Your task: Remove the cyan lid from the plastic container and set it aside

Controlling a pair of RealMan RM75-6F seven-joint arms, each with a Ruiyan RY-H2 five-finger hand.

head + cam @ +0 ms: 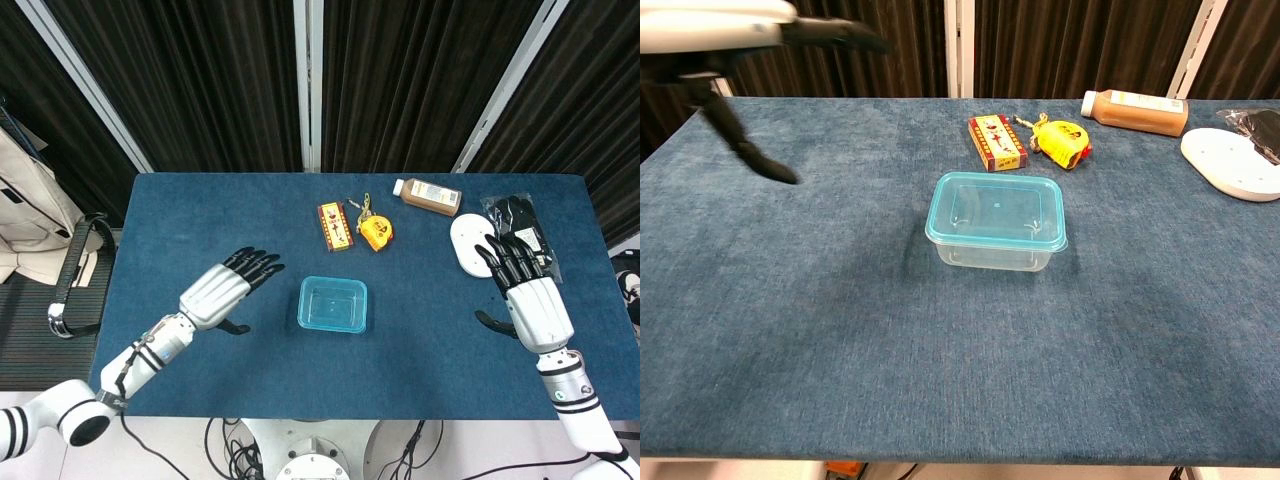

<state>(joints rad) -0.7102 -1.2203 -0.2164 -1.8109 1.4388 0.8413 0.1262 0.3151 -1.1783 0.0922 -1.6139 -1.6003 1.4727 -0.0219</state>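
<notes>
Table (200, 220) clutter – box (336, 225); bottle (428, 195) – behind container (333, 304).

A rectangular surface (200, 215) covered in dark blue, felt-like cloth fills the middle of the head view. Behind it hang black pleated curtains (210, 80), crossed by pale slanted bars (85, 85) and one upright white bar (308, 85) near the centre; the same curtains and bars run along the top of the chest view. To the left of the surface stands what looks like a dark chair (75, 275) with a curved armrest, and a beige cloth or bag (25, 215) lies beyond it. Below the near edge, a pale floor (150, 445) shows with black cables (235, 450) and a round metal base (310, 462). The light is even and bright.
</notes>
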